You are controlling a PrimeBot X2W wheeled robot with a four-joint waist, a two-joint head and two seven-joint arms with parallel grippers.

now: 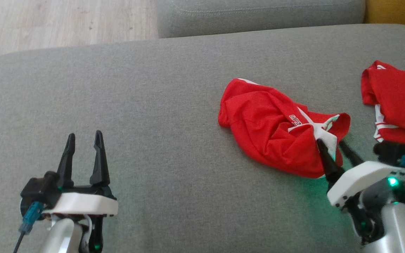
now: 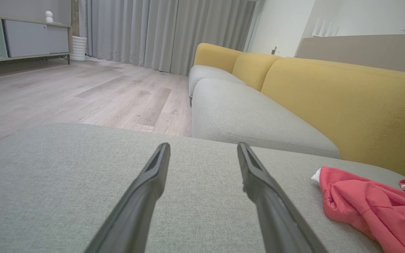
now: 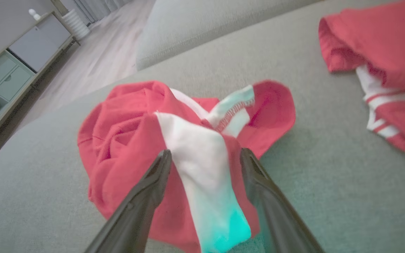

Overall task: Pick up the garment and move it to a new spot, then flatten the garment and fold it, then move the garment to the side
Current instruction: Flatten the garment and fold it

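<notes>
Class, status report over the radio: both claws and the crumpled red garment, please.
Left claw open, empty. Right claw open, astride crumpled red garment. Second red garment lies apart, rightward.

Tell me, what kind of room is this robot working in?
Most likely a living room in a home. There is a sofa with grey seats and yellow backs, a wooden floor, long grey curtains, and a low cabinet along the wall.
</notes>
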